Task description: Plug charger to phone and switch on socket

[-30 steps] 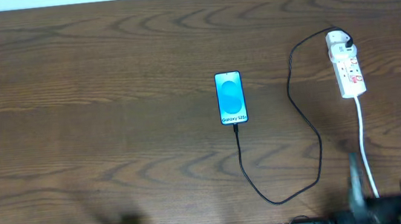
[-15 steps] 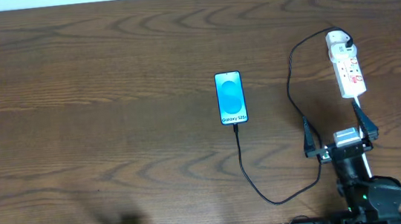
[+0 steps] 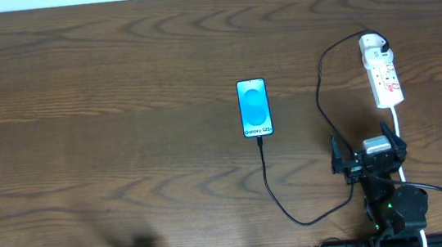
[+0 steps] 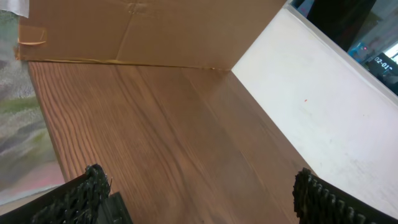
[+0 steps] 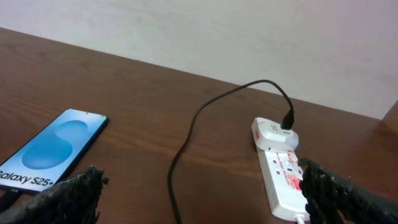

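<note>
The phone point(image 3: 255, 107) lies in the middle of the counter point(image 3: 102, 87), the cable point(image 3: 263, 164) apparently seated in its near end, so I judge switching on the power strip point(image 3: 384, 77) comes next. My right jaws hang wide apart just short of the strip, and my left jaws are apart too. I'd reach forward and press its switch.

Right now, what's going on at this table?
The right gripper hovers open just short of the socket, holding nothing. The charger runs from the socket to the phone's bottom edge; whether it is fully plugged in I can't tell. The left gripper is open too, holding nothing.
</note>
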Controlling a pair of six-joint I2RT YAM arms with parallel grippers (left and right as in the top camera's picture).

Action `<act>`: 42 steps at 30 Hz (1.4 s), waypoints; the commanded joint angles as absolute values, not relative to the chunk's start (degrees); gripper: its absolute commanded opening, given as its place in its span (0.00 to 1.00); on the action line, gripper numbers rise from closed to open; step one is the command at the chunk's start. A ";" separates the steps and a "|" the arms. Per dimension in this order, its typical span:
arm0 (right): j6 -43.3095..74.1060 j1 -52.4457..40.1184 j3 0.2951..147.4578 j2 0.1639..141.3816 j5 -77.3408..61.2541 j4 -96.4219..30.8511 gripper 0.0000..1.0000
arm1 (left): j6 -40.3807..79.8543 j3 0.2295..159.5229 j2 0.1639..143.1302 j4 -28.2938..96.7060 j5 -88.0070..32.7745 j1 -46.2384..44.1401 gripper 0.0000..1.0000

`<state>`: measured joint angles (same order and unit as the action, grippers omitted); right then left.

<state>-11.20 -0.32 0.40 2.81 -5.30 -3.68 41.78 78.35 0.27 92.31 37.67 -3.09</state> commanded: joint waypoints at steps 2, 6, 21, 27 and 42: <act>-10.11 -0.10 0.32 3.07 -4.60 -3.99 0.99 | 41.67 78.24 0.21 96.77 38.17 -2.96 0.97; -10.11 -0.10 0.32 3.07 -4.60 -3.99 0.99 | 41.67 78.24 0.21 96.77 38.17 -2.96 0.97; -10.11 -0.23 0.32 2.68 -4.60 -3.97 0.99 | 41.67 78.24 0.21 96.77 38.17 -2.96 0.97; -10.11 -0.84 0.32 0.97 -4.60 -3.92 0.99 | 41.67 78.24 0.21 96.77 38.17 -2.96 0.97; -8.19 -0.80 0.27 0.27 -4.49 -3.88 0.99 | 41.67 78.24 0.21 96.77 38.17 -2.96 0.97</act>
<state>-10.74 -0.32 0.40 0.84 -5.26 -3.64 41.78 78.35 0.27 92.31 37.67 -3.09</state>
